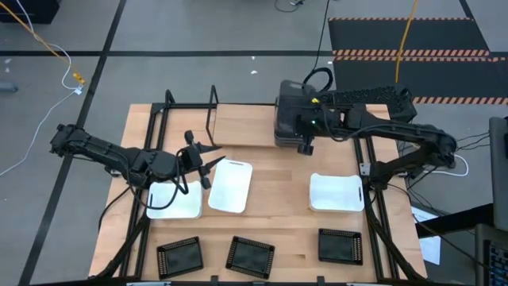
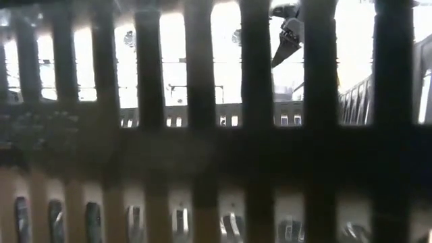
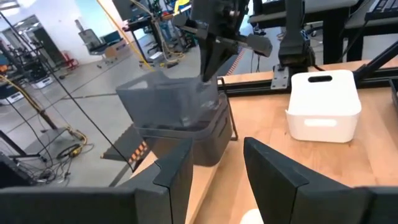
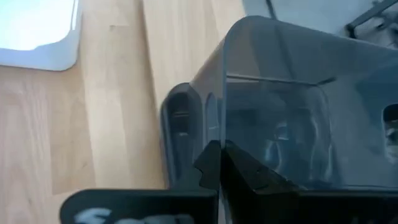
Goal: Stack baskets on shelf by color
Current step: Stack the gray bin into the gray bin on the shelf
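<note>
Dark grey baskets [image 1: 292, 111] stand nested at the table's far edge; the top basket [image 3: 166, 102] sits raised and tilted in the lower one [image 3: 202, 140]. My right gripper [image 1: 305, 143] is shut on the top basket from above. My left gripper [image 1: 202, 163] is open and hovers over two white baskets [image 1: 175, 199] [image 1: 230, 187], touching nothing. A third white basket [image 1: 336, 192] stands upright to the right. Three black gridded trays [image 1: 179, 256] [image 1: 250, 254] [image 1: 340, 245] lie along the near edge. The shelf's black rods [image 1: 190, 103] stand at the far left. My right gripper [image 4: 219, 163] pinches the near wall of the top dark grey basket at its rim [image 4: 227, 118], apparently one finger inside and one outside. The fingers come from above, pointing down. The basket hangs tilted, its lower part still inside the basket below [image 4: 183, 118].
A black tray close to the low camera blocks most of that view. Black frame rails [image 1: 373, 214] run along the table's right and left sides. Bare wood lies in the middle of the table [image 1: 278, 183] between the white baskets.
</note>
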You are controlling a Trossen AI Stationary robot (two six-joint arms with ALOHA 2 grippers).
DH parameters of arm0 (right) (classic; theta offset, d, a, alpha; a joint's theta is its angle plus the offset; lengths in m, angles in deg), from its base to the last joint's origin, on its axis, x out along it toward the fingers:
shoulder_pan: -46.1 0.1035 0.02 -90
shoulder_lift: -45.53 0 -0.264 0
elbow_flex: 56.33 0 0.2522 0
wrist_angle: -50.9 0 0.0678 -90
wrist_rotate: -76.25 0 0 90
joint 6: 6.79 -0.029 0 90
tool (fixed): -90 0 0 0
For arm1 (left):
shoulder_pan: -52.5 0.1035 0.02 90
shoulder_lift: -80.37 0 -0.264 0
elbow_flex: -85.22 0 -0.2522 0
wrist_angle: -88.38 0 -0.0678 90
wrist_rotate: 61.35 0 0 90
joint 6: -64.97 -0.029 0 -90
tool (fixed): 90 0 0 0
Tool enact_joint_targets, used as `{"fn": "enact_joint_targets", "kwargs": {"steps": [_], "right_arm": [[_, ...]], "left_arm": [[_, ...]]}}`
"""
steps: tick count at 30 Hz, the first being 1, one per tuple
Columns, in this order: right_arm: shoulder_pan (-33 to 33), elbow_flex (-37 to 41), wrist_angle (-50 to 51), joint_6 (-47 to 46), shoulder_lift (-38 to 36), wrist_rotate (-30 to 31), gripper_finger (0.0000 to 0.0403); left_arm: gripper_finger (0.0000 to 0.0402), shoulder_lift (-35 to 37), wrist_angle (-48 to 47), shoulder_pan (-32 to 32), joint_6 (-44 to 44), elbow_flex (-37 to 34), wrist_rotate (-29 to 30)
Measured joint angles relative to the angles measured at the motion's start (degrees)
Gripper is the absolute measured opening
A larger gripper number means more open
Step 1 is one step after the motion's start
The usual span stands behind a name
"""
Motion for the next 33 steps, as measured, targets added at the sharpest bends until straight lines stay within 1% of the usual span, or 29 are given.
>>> {"fn": "enact_joint_targets", "kwargs": {"steps": [10, 12, 15, 17, 22, 27, 29, 33], "right_arm": [[0.0, 0.0, 3.3, -1.1, 4.6, 0.0, 0.0], [0.0, 0.0, 3.9, -1.4, 4.7, -0.5, 0.0], [0.0, 0.0, 4.8, -2.5, 4.3, -5.3, 0.001], [0.0, 0.0, 5.0, -3.4, 3.8, -7.1, 0.0017], [0.2, 0.0, 5.4, -3.5, 2.3, -7.5, 0.0016], [0.1, 0.0, 5.5, -3.7, 2.5, -7.4, 0.0013], [0.0, 0.0, 5.3, -4.5, 2.9, -7.4, 0.0022], [-0.8, 0.0, 5.0, -5.1, 4.0, -7.3, 0.0054]], "left_arm": [[0.0147, 0.0, 0.0, 0.0, 0.0, 0.0, 0.0], [0.0147, 0.0, -0.2, 0.0, 0.0, 0.0, 0.0], [0.0147, 0.0, -0.9, 0.0, 0.2, 0.0, 0.0], [0.0147, 0.0, -1.0, 0.0, 0.2, 0.0, 0.0], [0.0147, 0.0, -1.4, 0.4, 0.3, 0.0, 0.0], [0.0147, 0.0, -1.8, 1.4, 0.6, 0.0, 0.0], [0.0147, 0.0, -2.5, 1.8, 1.2, 0.0, 0.0], [0.0147, 0.0, -3.2, 2.6, 2.3, 0.0, 0.1]]}}
